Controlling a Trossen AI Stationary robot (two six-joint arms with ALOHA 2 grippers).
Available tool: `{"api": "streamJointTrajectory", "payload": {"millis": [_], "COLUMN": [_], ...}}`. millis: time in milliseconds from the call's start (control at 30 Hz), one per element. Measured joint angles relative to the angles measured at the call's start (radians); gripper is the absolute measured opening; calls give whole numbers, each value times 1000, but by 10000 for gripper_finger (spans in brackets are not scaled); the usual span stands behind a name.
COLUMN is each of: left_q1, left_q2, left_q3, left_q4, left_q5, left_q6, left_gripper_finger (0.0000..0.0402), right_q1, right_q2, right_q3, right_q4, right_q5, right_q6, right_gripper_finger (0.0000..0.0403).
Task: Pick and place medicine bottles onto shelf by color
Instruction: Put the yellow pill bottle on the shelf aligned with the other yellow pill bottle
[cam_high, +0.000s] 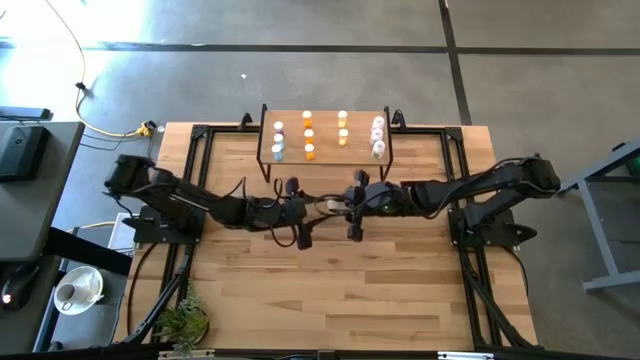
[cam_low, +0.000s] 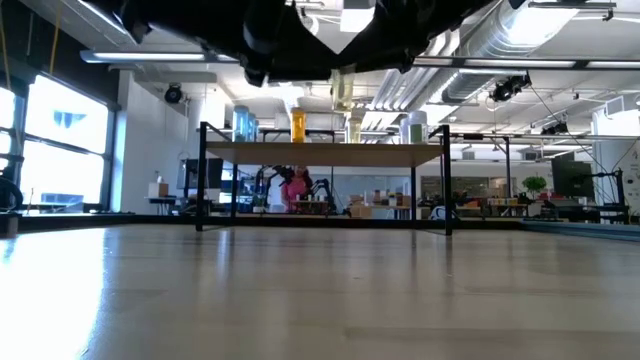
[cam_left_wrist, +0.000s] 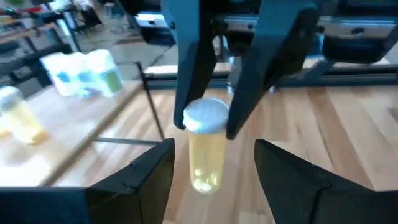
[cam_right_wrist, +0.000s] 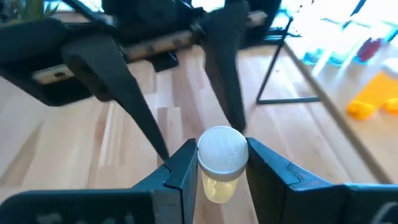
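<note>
Right wrist view shows the risk plainly: the small pale-yellow translucent medicine bottle with a white cap (cam_right_wrist: 217, 165) is pinched only near its cap between the right claw (cam_right_wrist: 219, 171) fingers, so the body hangs free below the grip and could swing, tilt or slip out if that arm moves off sharply. A second hazard, as I judge it, is the closeness of the two arms above the middle of the light wooden surface (cam_high: 340, 290); the left claw (cam_left_wrist: 214, 168) has its dark fingers spread apart on either side of the bottle, not touching it, and unless it backs away cleanly a finger could clip the bottle and knock it loose. A drop from this height would likely send the little cylinder rolling across the surface. In the high view the bottle sits between the two claw tips, just in front of the small raised shelf with a light wood top and thin black legs (cam_high: 325, 118), where blue-grey, orange, yellow and whitish bottles already stand in columns; a careless approach to the yellow column could topple its neighbours. So: left claw released and holding nothing, right claw clenched on the yellow bottle.
</note>
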Motion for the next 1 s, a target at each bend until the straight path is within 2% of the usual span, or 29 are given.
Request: {"api": "streamJointTrajectory", "payload": {"millis": [133, 433, 667, 767, 1000], "left_q1": [0, 6, 20, 26, 58], "left_q2": [-68, -253, -357, -372, -370], "left_q3": [-1, 0, -1, -38, -189], "left_q4": [-111, -377, -590, -569, -402], "left_q5": [-38, -35, -27, -10, 122], "left_q6": [0, -2, -91, -115, -197], "left_gripper_finger": [211, 211, 211, 211, 211], "right_q1": [-26, -130, -241, -285, -351], "right_q2": [-31, -110, -160, -159, -149], "right_q3": [0, 0, 7, 59, 184], "right_q4": [7, 20, 49, 7, -144], "right_q5": [1, 1, 2, 0, -11], "right_q6": [-7, -52, -79, -86, -101], "right_gripper_finger": [99, 99, 99, 99, 99]}}
